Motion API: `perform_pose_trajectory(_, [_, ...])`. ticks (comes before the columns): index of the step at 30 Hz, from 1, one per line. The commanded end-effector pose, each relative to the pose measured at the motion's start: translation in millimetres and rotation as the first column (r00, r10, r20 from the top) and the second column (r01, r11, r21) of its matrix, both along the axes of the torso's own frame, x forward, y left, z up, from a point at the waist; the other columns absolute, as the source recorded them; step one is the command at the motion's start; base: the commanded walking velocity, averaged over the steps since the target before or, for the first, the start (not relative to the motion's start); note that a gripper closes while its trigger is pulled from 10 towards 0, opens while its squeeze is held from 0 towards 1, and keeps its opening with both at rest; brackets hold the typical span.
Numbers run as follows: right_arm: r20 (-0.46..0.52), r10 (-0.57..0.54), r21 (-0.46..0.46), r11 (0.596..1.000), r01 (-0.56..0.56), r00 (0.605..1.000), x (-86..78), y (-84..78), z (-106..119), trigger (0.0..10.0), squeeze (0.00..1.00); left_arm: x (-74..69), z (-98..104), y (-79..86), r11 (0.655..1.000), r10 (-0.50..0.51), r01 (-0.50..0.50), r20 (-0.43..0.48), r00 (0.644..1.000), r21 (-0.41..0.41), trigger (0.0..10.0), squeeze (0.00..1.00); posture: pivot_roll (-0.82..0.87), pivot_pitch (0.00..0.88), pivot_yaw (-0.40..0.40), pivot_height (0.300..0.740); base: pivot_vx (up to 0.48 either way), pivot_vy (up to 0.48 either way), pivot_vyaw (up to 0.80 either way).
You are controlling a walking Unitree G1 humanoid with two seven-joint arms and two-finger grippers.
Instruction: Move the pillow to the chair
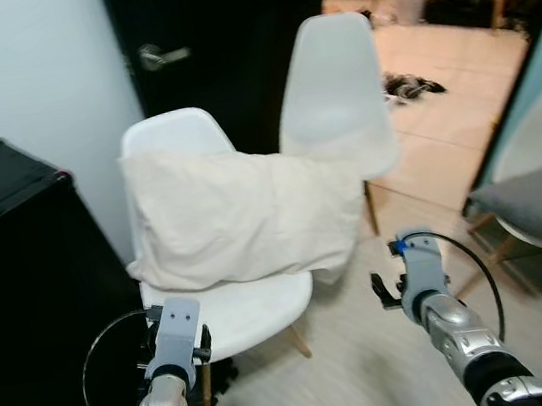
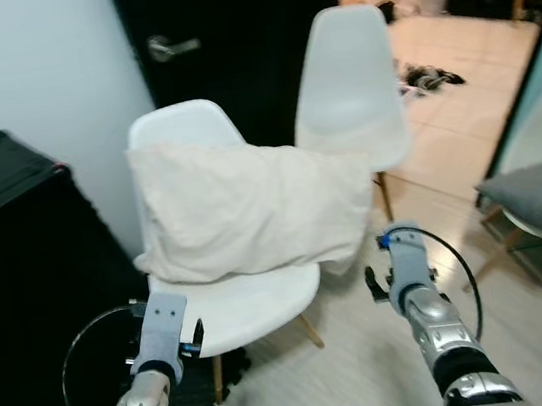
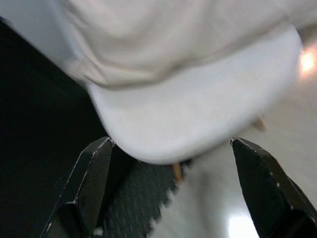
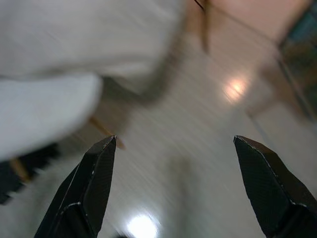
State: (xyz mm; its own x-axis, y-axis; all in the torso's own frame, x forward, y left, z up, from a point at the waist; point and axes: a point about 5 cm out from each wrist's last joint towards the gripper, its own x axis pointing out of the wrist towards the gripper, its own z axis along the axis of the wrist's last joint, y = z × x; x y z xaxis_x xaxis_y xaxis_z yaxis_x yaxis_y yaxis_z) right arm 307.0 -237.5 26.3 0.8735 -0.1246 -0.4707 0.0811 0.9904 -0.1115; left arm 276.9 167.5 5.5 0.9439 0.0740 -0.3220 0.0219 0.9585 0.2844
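Room: tiled floor (image 1: pixel 462 126), dark door (image 1: pixel 218 39) behind.
Pillow (image 1: pixel 243 217): propped on white chair (image 1: pixel 256 311).
Left end effector (image 3: pixel 168 163): wide apart, before the seat.
Right end effector (image 4: pixel 173 163): wide apart, over floor.
Eye views: second chair (image 1: pixel 331 93).

I see the cream pillow (image 1: pixel 242 214) lying on the white chair (image 1: pixel 251 310), leaning against its backrest, one corner overhanging the seat's right edge.

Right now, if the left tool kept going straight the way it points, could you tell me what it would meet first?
Most likely the front edge of the white chair seat: the open left tool aims at it, with the pillow resting just above. Depth is unclear.
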Motion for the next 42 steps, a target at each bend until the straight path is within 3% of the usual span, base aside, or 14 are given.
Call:
perform_pose_trajectory(1, [-0.066, -0.049, 0.014, 0.999, 0.05, 0.997, -17.3, -5.7, -18.6, 10.0, 0.0, -13.3, -18.8, 11.2, 1.0, 0.022, -0.022, -0.1, 0.995, 0.003, 10.0, 0.0, -0.23, 0.057, 0.016, 0.74, 0.0, 0.0, -0.76])
perform_pose_trajectory(12, [-0.231, -0.13, -0.012, 0.991, 0.131, 0.964, -63.3, -20.0, -56.4, 10.0, 0.0, -44.3, -54.1, 16.6, 1.0, 0.026, -0.029, -0.307, 0.951, -0.003, 10.0, 0.0, -0.26, 0.057, 0.022, 0.74, 0.0, 0.0, -0.76])
perform_pose_trajectory(23, [-0.344, -0.104, -0.034, 0.995, 0.098, 0.933, -95.4, -18.2, -79.2, 10.0, 0.0, -66.8, -69.8, 19.7, 0.995, 0.079, -0.097, -0.379, 0.922, -0.028, 10.0, 0.0, -0.26, 0.074, -0.044, 0.74, 0.0, 0.0, -0.76])
perform_pose_trajectory(31, [-0.335, -0.082, -0.065, 0.996, 0.063, 0.939, -89.2, -25.7, -72.8, 10.0, 0.0, -74.9, -75.8, 16.1, 0.991, 0.103, -0.128, -0.411, 0.906, -0.034, 10.0, 0.0, -0.29, 0.083, -0.071, 0.74, 0.0, 0.0, -0.76])
perform_pose_trajectory(42, [-0.231, -0.167, -0.004, 0.985, 0.171, 0.959, -71.6, -38.1, -55.5, 10.0, 0.0, -70.7, -74.4, 12.1, 0.994, 0.076, -0.104, -0.412, 0.908, -0.046, 10.0, 0.0, -0.33, 0.1, -0.043, 0.74, 0.0, 0.0, -0.76])
